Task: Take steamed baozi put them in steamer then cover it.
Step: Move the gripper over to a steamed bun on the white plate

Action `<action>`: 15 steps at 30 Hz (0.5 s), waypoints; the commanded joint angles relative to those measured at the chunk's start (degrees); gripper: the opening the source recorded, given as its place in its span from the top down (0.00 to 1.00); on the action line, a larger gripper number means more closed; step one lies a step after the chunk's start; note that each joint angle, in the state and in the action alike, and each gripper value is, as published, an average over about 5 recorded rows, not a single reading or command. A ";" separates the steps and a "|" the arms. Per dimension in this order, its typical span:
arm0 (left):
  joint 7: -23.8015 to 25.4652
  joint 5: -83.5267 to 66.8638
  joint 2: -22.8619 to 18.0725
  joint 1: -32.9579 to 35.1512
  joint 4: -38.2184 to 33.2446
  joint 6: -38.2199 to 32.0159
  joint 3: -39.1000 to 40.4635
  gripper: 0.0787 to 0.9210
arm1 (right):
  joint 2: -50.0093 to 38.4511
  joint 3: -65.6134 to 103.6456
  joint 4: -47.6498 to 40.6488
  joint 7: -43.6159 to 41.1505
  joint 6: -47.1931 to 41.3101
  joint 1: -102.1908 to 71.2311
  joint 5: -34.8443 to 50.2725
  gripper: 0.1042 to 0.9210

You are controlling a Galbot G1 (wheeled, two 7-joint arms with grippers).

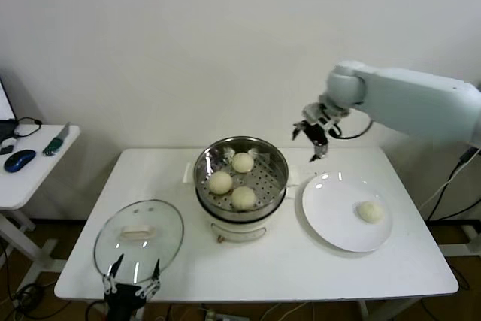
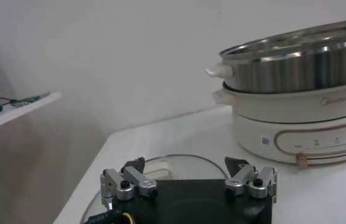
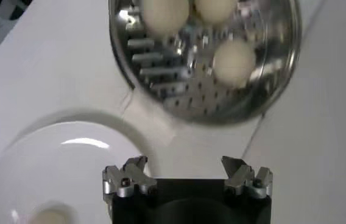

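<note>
The steel steamer (image 1: 276, 157) on its white pot base stands mid-table with three baozi (image 1: 221, 182) inside; they also show in the right wrist view (image 3: 234, 61). A fourth baozi (image 1: 369, 211) lies on the white plate (image 1: 331, 219) to the right. My right gripper (image 1: 314, 140) is open and empty, raised between the steamer's back right and the plate's far edge. The glass cover (image 1: 139, 240) with its cream handle lies flat at the front left. My left gripper (image 1: 133, 280) is open and empty at the table's front edge, just before the cover (image 2: 179, 164).
A side table (image 1: 37, 167) at far left holds a blue mouse and small items. The steamer and its pot base (image 2: 295, 131) also show in the left wrist view. The wall stands close behind the table.
</note>
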 commanded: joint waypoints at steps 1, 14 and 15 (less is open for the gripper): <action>0.03 0.59 -0.29 -0.18 -0.15 0.38 0.17 0.12 | -17.69 10.26 -2.96 -2.34 -8.48 -17.28 -8.98 0.12; -0.13 1.70 -1.36 0.04 -0.16 0.75 0.17 0.12 | -11.48 26.85 -17.35 -6.09 -2.93 -33.95 -18.93 0.12; -0.15 1.71 -1.38 0.09 -0.15 0.75 0.06 0.12 | -10.90 27.37 -18.16 -6.33 -2.81 -34.36 -19.65 0.12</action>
